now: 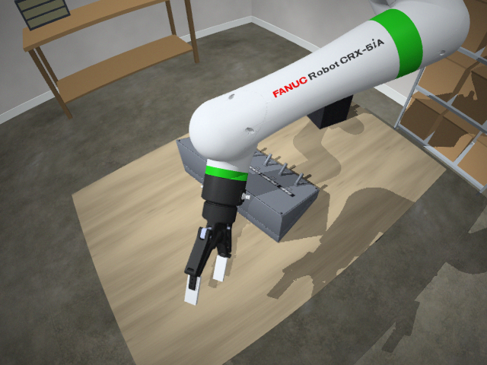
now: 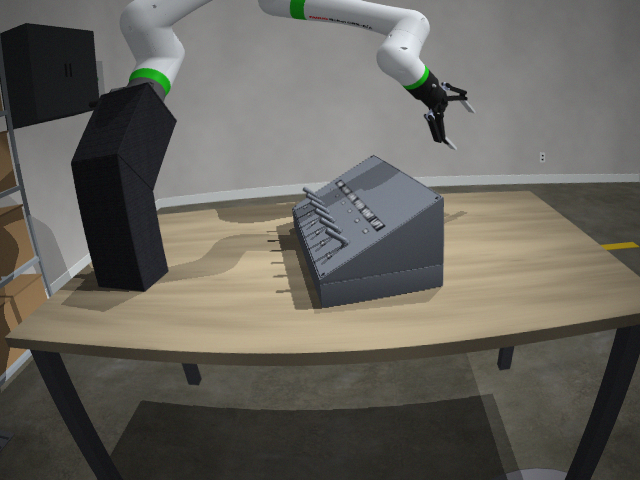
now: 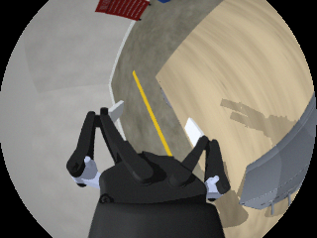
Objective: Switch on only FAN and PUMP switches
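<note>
Grey console (image 2: 392, 232) untouched; my gripper (image 2: 450, 122) wide open, empty, high behind it. Approach phase: next, descend to FAN lever, gently.

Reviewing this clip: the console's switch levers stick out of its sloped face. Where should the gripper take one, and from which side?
Probably at the free tip of a lever, coming from the front, pedestal side, above the sloped face of the console. The levers are slim and closely spaced, so a light touch suits. The gripper hangs open, well above the back.
</note>
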You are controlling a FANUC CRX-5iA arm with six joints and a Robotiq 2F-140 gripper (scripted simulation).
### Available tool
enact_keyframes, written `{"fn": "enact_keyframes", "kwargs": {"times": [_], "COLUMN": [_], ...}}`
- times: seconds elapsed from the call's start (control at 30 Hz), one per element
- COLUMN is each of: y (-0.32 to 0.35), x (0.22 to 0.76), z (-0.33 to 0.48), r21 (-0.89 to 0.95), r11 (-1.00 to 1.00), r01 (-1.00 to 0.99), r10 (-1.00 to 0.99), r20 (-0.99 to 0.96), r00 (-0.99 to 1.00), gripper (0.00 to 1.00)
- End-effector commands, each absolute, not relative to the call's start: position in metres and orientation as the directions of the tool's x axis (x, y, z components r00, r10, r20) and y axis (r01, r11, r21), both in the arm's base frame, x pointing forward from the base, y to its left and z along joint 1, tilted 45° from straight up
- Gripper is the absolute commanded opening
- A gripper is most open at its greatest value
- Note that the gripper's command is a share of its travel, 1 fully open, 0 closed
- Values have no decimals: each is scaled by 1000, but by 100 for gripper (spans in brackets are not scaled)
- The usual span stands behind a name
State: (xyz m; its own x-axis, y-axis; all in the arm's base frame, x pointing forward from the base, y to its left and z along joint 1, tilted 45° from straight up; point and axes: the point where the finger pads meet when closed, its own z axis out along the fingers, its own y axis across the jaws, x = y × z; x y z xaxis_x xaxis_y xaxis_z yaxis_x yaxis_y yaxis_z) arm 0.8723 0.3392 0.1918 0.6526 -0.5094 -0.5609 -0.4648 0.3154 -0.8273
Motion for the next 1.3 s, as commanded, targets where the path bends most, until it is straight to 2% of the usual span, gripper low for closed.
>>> {"fn": "enact_keyframes", "kwargs": {"times": [0.0, 0.67, 1.27], "y": [333, 263, 238], "x": [872, 864, 861], "z": [198, 268, 293], "r21": [-827, -827, -827], "r11": [316, 316, 316], "r01": [-465, -465, -465], "r10": [-510, -510, -510], "r20": [-561, -561, -561], "r00": [653, 653, 653], "gripper": [100, 100, 100]}}
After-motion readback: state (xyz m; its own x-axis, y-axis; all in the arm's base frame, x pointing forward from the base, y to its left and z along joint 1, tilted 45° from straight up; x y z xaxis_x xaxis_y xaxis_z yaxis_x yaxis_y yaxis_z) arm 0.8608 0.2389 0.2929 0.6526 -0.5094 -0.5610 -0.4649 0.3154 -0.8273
